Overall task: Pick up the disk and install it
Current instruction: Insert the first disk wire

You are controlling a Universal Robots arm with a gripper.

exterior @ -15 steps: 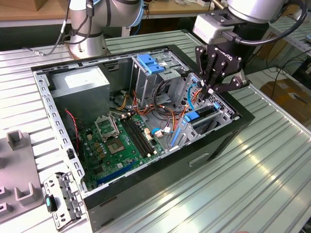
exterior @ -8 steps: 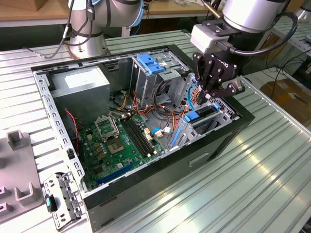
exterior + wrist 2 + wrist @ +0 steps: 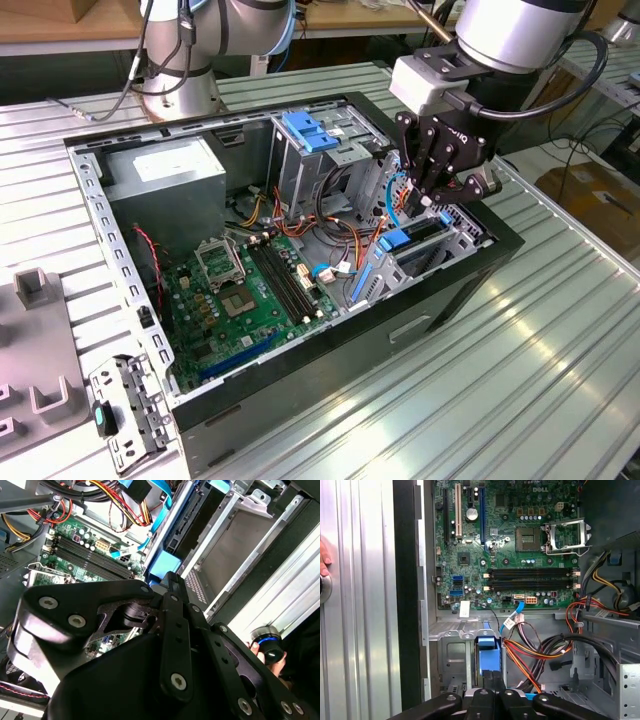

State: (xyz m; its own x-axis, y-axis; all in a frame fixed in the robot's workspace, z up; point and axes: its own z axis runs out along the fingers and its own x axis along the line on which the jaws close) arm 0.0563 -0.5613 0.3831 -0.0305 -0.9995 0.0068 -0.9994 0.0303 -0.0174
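A ribbed metal worktop (image 3: 520,340) carries everything. At the exterior view's left lies a grey fixture plate (image 3: 30,340), and just beside it a small perforated metal bracket (image 3: 125,415). Next comes the open black computer case (image 3: 300,390). It holds a grey metal box (image 3: 165,172) with a white sticker in its far left corner, a green motherboard (image 3: 240,290) on its floor, bundles of red, yellow and black wires, and a blue latch tab (image 3: 305,130) on top of the middle cage. Wooden benches and cables run behind, and a cardboard box (image 3: 590,195) sits on the floor at the right. In the first wrist view a person's hand (image 3: 323,560) rests on the worktop outside the case wall, beside a round knob (image 3: 324,587).

The arm's base (image 3: 180,70) stands behind the case. The arm (image 3: 520,30) enters from the top right, its wrist pointing steeply down into the case's right end. The end effector (image 3: 425,198) has its fingers drawn together. Its tips are at the blue upper end of the disk (image 3: 412,240), which stands on edge in the right-hand drive bay. Whether they pinch that blue part cannot be told.
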